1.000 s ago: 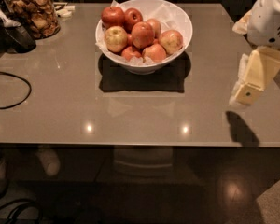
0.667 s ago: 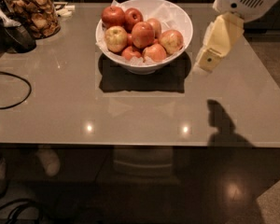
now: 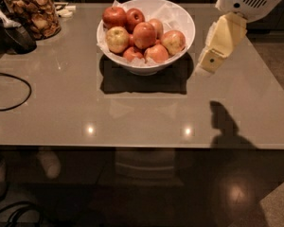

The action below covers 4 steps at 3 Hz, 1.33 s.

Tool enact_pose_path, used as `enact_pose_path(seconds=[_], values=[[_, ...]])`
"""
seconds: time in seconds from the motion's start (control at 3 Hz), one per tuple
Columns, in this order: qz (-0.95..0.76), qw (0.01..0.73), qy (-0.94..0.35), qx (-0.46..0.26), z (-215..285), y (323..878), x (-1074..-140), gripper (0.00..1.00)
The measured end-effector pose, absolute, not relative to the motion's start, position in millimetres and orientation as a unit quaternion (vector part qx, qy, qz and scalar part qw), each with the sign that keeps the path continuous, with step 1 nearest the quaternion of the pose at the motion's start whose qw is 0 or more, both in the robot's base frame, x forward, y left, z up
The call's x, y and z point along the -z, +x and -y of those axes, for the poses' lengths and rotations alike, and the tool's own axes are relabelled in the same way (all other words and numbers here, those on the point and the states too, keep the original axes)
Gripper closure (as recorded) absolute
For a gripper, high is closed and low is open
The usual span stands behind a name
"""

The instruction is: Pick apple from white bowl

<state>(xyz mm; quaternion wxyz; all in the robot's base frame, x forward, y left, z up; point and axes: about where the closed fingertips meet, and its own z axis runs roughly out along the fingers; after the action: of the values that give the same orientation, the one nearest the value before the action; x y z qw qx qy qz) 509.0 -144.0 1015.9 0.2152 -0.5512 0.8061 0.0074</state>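
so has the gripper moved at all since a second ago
Yes. The gripper has swung left and farther back over the table, from near the table's right edge to just right of the white bowl, beside its rim rather than above it.

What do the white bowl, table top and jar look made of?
The white bowl: smooth white wall, likely glazed ceramic, maybe plastic. The table: polished grey, reflecting lights; stone or laminate. The jar: see-through, probably glass. The gripper, right of the bowl: cream, matte, plastic-looking.
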Motion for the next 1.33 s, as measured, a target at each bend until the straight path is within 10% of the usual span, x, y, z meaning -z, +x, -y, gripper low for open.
enact_pose_path(seconds=[1.33], values=[[-0.793,0.261,-0.55,-0.015,62,588,-1055,0.0]])
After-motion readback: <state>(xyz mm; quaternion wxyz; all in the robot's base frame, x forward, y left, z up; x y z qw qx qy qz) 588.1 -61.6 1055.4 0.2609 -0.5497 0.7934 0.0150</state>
